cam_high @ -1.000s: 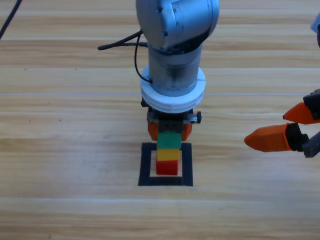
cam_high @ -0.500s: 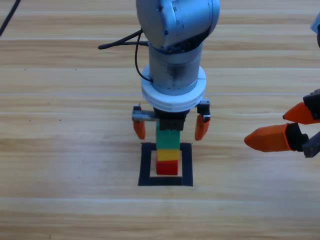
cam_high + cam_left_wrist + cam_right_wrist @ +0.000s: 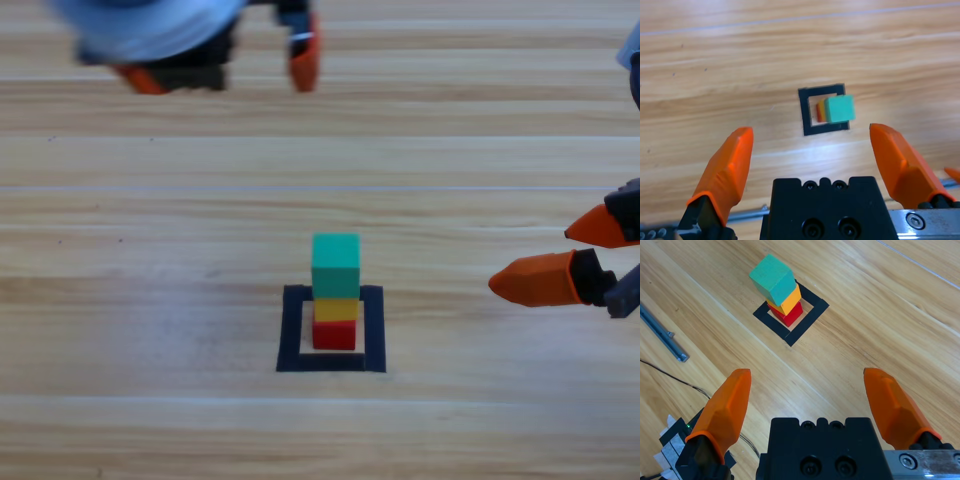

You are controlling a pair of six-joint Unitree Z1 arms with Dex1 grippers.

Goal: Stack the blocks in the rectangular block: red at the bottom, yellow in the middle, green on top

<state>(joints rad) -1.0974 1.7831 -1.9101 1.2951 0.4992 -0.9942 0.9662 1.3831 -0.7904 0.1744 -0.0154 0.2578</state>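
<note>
While we look down from above, we note these lines.

Stack: the green cube (image 3: 335,264) sits on the yellow cube (image 3: 335,309), which sits on the red cube (image 3: 334,334); we see all three as small matte cubes of like size, one straight column with faces roughly in line.

Same stack, wrist views: from our left wrist the green top (image 3: 840,109) hides most of the yellow and red; from our right wrist the three colours show stepped, green (image 3: 772,276) uppermost, then yellow (image 3: 788,301), then red (image 3: 789,315).

Rectangular block: the black tape outline (image 3: 292,330) frames the red cube's base, a thin strip of bare wood showing between cube and tape on each side.

Table: the pale wooden table (image 3: 150,250) runs in long planks with light seams; we see a grey metal bar (image 3: 660,332) and a thin black cable (image 3: 670,376) lying on it in the right wrist view.

Left hand: our left hand (image 3: 222,65) is at the top edge, well apart from the stack and up-left of it, touching nothing; its jaws are spread wide with nothing between them.

Right hand: our right hand (image 3: 565,255) waits at the right edge, level with the stack and well apart from it; jaws parted, nothing between them.
</note>
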